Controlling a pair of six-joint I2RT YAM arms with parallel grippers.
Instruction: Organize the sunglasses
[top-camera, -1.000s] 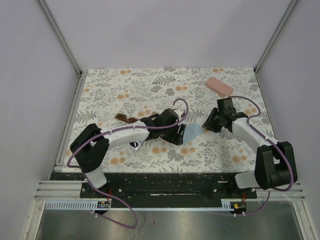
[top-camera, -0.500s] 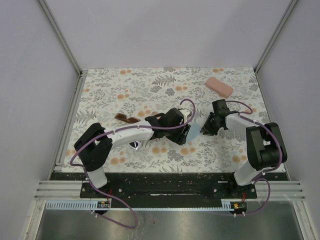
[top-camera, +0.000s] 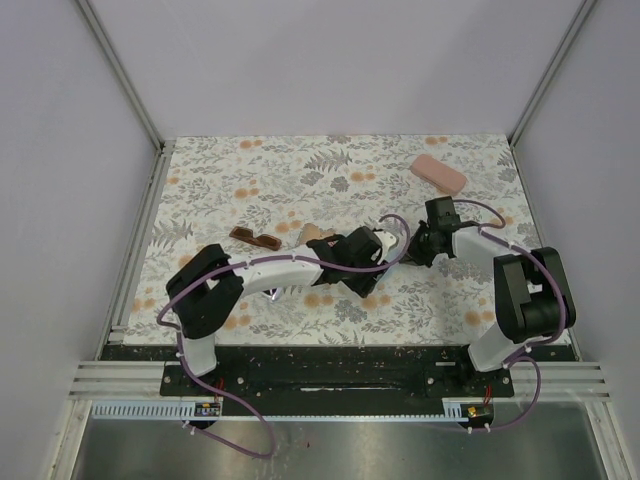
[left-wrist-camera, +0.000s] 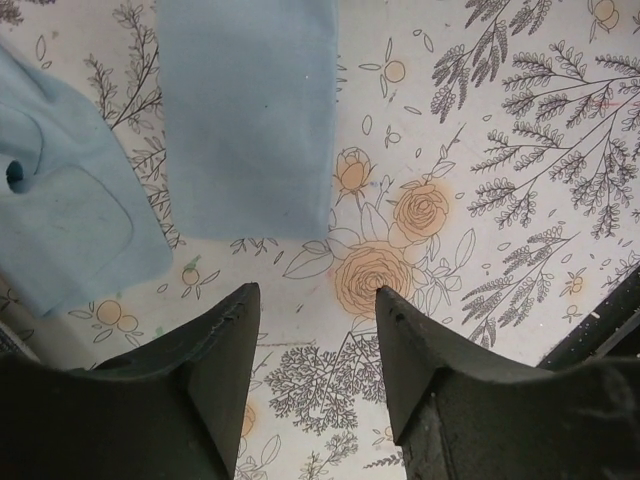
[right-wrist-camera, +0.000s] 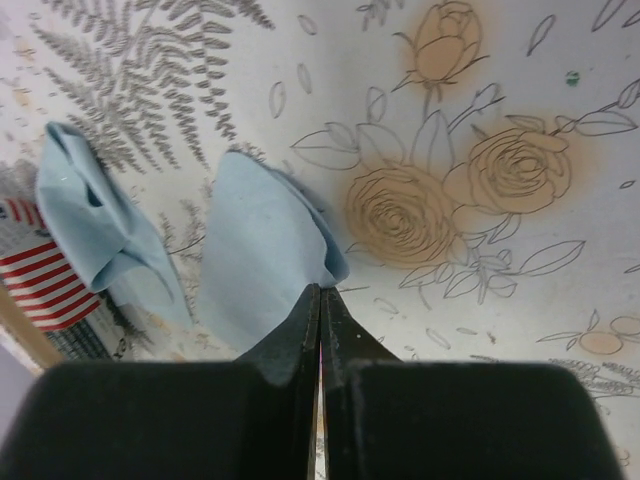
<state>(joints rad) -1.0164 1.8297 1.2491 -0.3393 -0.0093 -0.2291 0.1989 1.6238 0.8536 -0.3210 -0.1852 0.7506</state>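
Sunglasses wait at the left of the flowered table (top-camera: 250, 180) while both arms work at its centre on a blue cloth (right-wrist-camera: 260, 250). The brown pair (top-camera: 255, 238) lies in the open beside the left arm, and what seems to be the white pair (top-camera: 271, 292) peeks out from under that arm. The right gripper (right-wrist-camera: 320, 290) has its fingers pressed together on a raised edge of the cloth, apparently pinching it, with a striped pouch (right-wrist-camera: 35, 255) just beyond. The left gripper (left-wrist-camera: 315, 295) hovers low with its fingers apart and nothing between them, the cloth lying just ahead of its tips. A pink case (top-camera: 440, 174) sits well apart at the far right.

The step appears to be tidying the cloth before the glasses are dealt with. Doing it well likely means keeping the right pinch firm on the fabric alone, moving slowly so the thin edge does not slip free, and bringing the open left fingers squarely over the loose end without the two grippers colliding
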